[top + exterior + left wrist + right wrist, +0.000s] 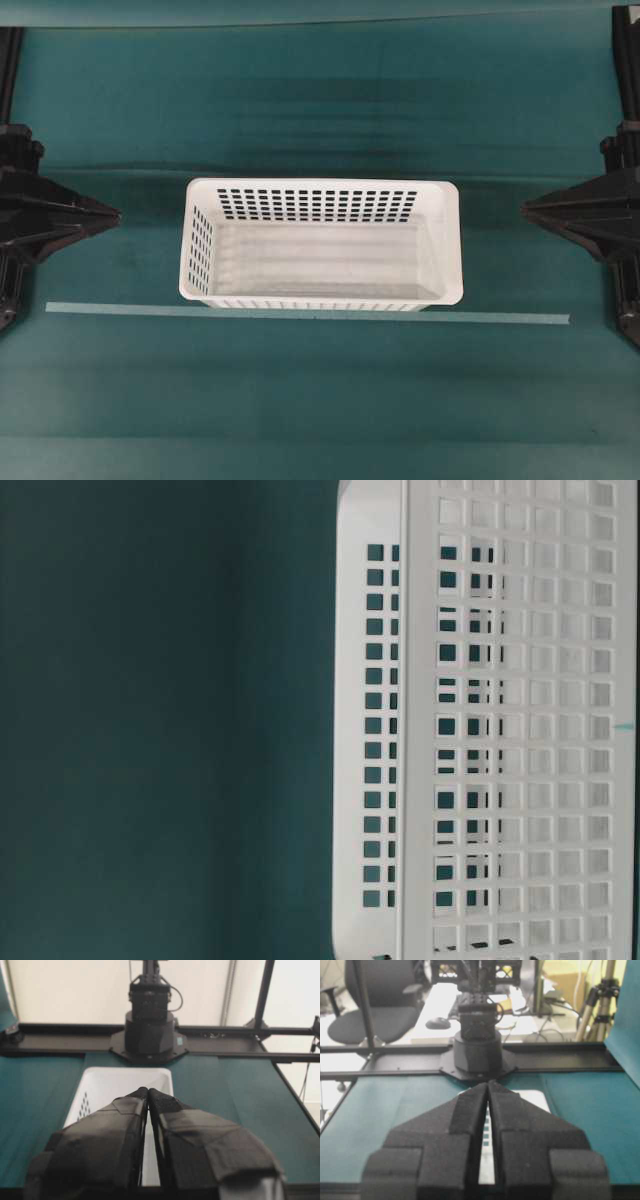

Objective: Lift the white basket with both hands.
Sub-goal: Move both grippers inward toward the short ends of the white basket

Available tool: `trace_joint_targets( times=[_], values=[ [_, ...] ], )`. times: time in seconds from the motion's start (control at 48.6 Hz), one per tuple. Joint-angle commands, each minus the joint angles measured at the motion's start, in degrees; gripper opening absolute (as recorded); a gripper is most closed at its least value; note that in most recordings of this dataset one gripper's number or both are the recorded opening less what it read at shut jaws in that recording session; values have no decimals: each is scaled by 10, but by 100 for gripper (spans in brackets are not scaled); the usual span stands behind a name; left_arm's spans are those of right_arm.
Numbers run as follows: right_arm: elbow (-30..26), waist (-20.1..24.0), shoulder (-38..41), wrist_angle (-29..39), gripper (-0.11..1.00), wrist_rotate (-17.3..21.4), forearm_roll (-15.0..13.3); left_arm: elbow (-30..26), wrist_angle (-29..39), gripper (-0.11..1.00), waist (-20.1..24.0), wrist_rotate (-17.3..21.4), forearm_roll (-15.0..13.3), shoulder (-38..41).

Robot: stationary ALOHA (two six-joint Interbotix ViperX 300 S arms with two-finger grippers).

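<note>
Nearest to us, our left gripper (pixel 148 1092) has its fingers (pixel 105 1130) clenched together, tips touching, with nothing between them. Our right gripper (pixel 487 1085) is the same: fingers (pixel 530 1135) pressed shut tip to tip and grasping nothing. Just beyond the left fingertips lies the basket (pixel 322 243), its near short wall and rim showing past them; beyond the right fingertips a strip of its slotted wall shows through the narrow gap below the tips. From overhead, the basket sits upright on the green table (pixel 320 400) between our two grippers, well apart from both sets of tips, open side up and nothing inside it. A pale strip (pixel 300 314) runs along its front edge. Farther off, past the basket, each gripper faces the other arm's base (pixel 149 1035).
</note>
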Motion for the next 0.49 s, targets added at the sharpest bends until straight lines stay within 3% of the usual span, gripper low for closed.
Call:
trace_joint_targets(
  times=[0.0,0.062,0.206,0.37,0.473],
  values=[
    [0,-1,1,-8,14,3,4,-10,3,14,15,-22,9,2],
    [-1,-3,1,-8,14,4,11,-11,11,16,17,-39,9,2],
    [-4,-2,0,-4,5,26,48,-25,59,-1,18,-74,9,7],
    [-21,-14,4,29,4,120,109,-49,109,-4,12,-104,9,25],
    [-39,-27,7,97,4,185,140,-62,128,-4,11,-165,9,32]
  ],
)
